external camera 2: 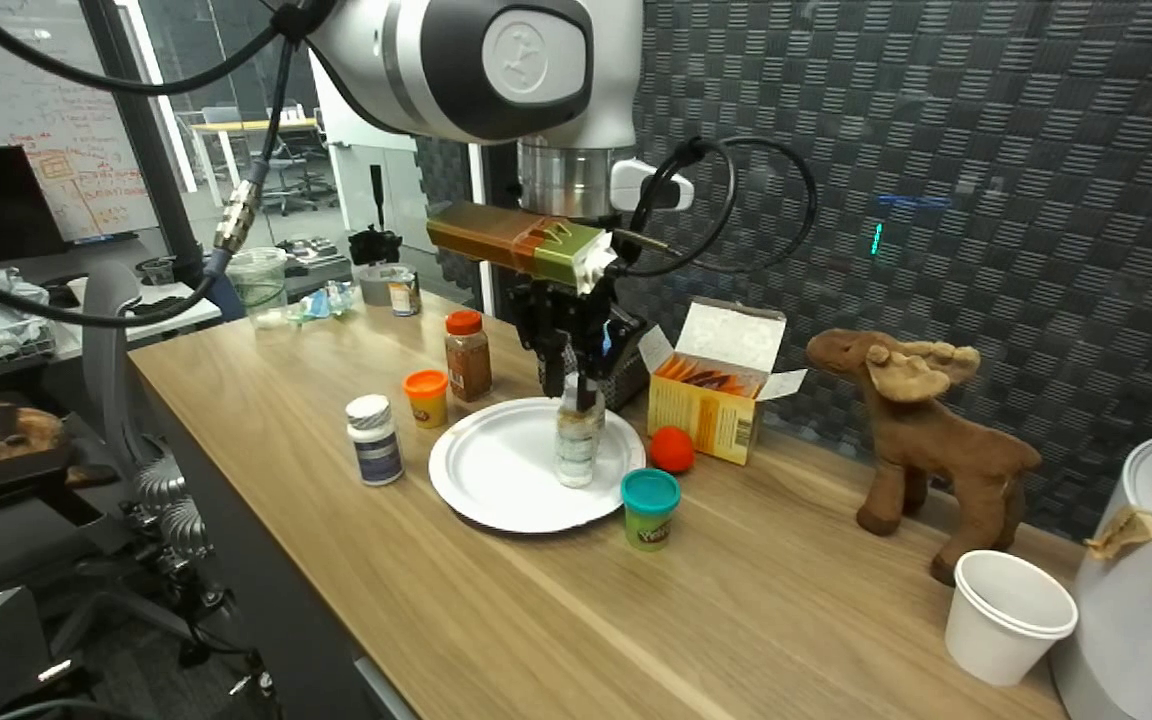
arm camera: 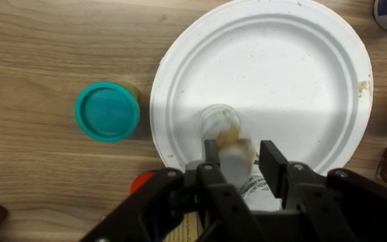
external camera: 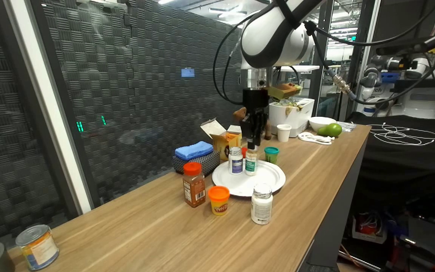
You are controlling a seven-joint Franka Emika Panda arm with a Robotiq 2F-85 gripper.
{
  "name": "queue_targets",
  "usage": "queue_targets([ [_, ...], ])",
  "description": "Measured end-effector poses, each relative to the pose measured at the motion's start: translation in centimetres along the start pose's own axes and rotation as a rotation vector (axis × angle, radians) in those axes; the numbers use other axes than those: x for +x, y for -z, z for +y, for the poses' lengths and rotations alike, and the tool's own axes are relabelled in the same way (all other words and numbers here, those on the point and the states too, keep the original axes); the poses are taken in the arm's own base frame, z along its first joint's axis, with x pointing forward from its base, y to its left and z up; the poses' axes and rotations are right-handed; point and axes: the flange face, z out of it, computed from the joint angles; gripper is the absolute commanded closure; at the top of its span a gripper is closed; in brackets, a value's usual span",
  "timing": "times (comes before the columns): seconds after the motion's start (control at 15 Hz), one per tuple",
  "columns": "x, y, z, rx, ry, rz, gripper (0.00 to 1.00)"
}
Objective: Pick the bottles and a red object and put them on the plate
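Wrist view: the black two-fingered claw (arm camera: 239,150) stands slightly parted, gripping nothing — any sideways drag could topple the clear cylindrical bottle (arm camera: 219,121) between its jaws.

My claw (arm camera: 239,147) is matt black with shiny metal screws (arm camera: 298,166). The plate (arm camera: 274,67) looks like dull pressed paper. The table (external camera: 145,230) is smooth grained wood. A white bottle (external camera: 261,207) and the teal lid (arm camera: 109,112) look like smooth plastic. The can (external camera: 38,248) has a bare metal top, the box (external camera 2: 701,415) is card, the toy moose (external camera 2: 946,455) fuzzy plush, the cloth (external camera: 193,150) soft, the wall (external camera: 157,94) rough.
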Motion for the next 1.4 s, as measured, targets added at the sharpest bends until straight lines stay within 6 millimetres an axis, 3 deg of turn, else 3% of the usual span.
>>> queue_targets([
  [0.27,0.1,0.6,0.0,-0.002,0.011,0.011,0.01],
  [0.53,-0.1,3.3,1.4,-0.012,-0.016,0.064,0.00],
  [0.8,-1.0,5.0,5.7,-0.021,-0.107,0.093,0.01],
  [1.07,-1.9,4.3,9.2,-0.027,-0.192,0.081,0.00],
  [1.4,-1.9,1.4,9.9,-0.021,-0.234,0.036,0.00],
])
